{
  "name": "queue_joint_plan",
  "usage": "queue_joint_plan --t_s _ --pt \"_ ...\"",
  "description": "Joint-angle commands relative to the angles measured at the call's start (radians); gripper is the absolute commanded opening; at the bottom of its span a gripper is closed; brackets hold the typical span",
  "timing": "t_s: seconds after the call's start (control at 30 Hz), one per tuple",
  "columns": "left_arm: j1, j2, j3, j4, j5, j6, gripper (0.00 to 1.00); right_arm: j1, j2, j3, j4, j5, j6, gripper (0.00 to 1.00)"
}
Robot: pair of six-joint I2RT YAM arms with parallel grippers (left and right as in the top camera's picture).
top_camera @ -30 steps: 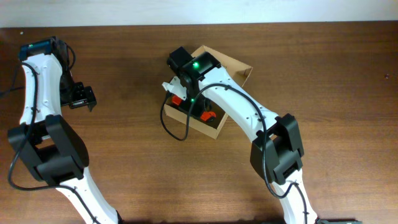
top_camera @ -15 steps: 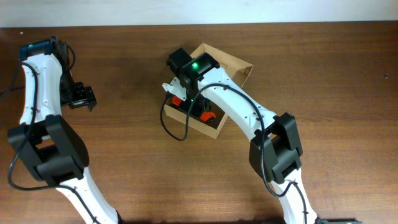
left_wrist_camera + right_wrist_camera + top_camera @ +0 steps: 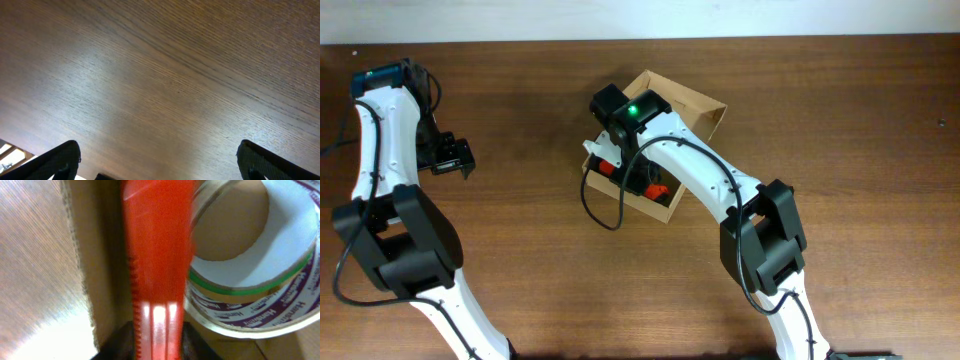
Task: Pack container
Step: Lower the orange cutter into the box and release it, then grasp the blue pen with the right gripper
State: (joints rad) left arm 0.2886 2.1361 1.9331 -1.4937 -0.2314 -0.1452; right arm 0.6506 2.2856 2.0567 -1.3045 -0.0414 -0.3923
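Tan-brown cardboard box [image 3: 685, 104], rectangular, hinged flap lid open, lies tilted at upper centre of the overhead frame on a dark brown wooden table [image 3: 860, 150]. Right gripper [image 3: 155, 342] reaches inside the box, its dark fingers opening to release a red plastic tape dispenser [image 3: 155, 255] with a serrated edge. A roll of clear tape [image 3: 260, 295], its white core lettered in purple, sits just beside the dispenser at the frame's right. Left gripper [image 3: 160, 160], at the overhead frame's left and well apart from the box, hangs spread wide over bare wood, grasping nothing.
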Motion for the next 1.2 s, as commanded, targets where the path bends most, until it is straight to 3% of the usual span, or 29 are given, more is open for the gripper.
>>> queue_joint_plan --t_s 0.0,0.23,0.4,0.57,0.7,0.87,1.17 --pt "0.002 -0.008 -0.005 0.002 0.007 0.012 1.0 0.003 0.0 -0.008 0.0 0.032 0.0 0.37" --pt "0.002 -0.008 -0.005 0.002 0.007 0.012 1.0 0.003 -0.148 0.026 -0.035 0.136 0.027 0.41" --pt "0.002 -0.008 -0.005 0.002 0.007 0.012 1.0 -0.014 -0.406 0.025 -0.045 0.281 0.073 0.46" --pt "0.002 -0.008 -0.005 0.002 0.007 0.012 1.0 -0.165 -0.669 -0.021 -0.031 0.29 0.146 0.51" --pt "0.002 -0.008 -0.005 0.002 0.007 0.012 1.0 -0.396 -0.818 -0.17 -0.002 0.269 0.253 0.5" --pt "0.002 -0.008 -0.005 0.002 0.007 0.012 1.0 -0.65 -0.84 -0.41 -0.019 0.054 0.393 0.5" --pt "0.002 -0.008 -0.005 0.002 0.007 0.012 1.0 -0.676 -0.752 -0.859 0.217 -0.016 0.484 0.5"
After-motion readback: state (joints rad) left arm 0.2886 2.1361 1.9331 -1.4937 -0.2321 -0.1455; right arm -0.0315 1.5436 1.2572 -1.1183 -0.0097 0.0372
